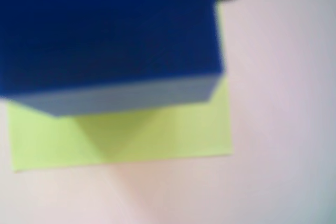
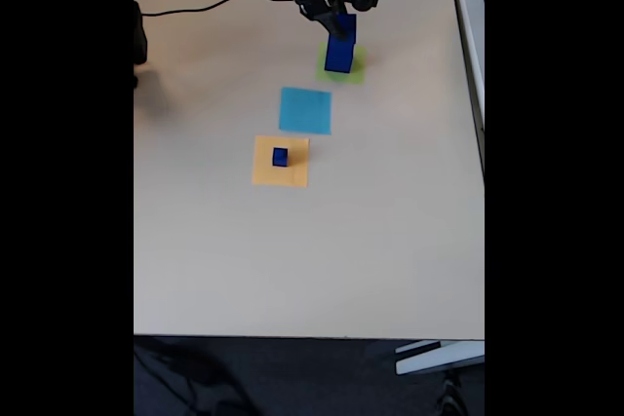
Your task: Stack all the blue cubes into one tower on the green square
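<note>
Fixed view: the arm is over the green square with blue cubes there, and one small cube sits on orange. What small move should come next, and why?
Probably leave the top blue cube on the tower on the green square, then head for the small cube on the orange square. The gripper sits at the tower's top; whether it is open cannot be told.

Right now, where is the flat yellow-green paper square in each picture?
Wrist view: the flat yellow-green paper square fills the lower middle, partly under a big dark blue cube.
Fixed view: it lies near the top, right of centre, under the blue stack.
Shared landmark: that blue cube sitting on the square.
</note>
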### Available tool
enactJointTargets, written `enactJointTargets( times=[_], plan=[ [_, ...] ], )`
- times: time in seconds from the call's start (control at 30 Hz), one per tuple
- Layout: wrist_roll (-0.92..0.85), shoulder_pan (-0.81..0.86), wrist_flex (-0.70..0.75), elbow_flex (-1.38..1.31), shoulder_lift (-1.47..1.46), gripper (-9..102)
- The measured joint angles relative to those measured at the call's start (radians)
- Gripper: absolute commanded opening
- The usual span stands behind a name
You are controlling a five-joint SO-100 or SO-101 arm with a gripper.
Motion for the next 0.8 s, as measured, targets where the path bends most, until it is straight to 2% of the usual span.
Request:
enactJointTargets(
  times=[0.8],
  plan=[
    [-0.014, 0.000, -0.032, 0.037, -0.009, 6]
  ],
)
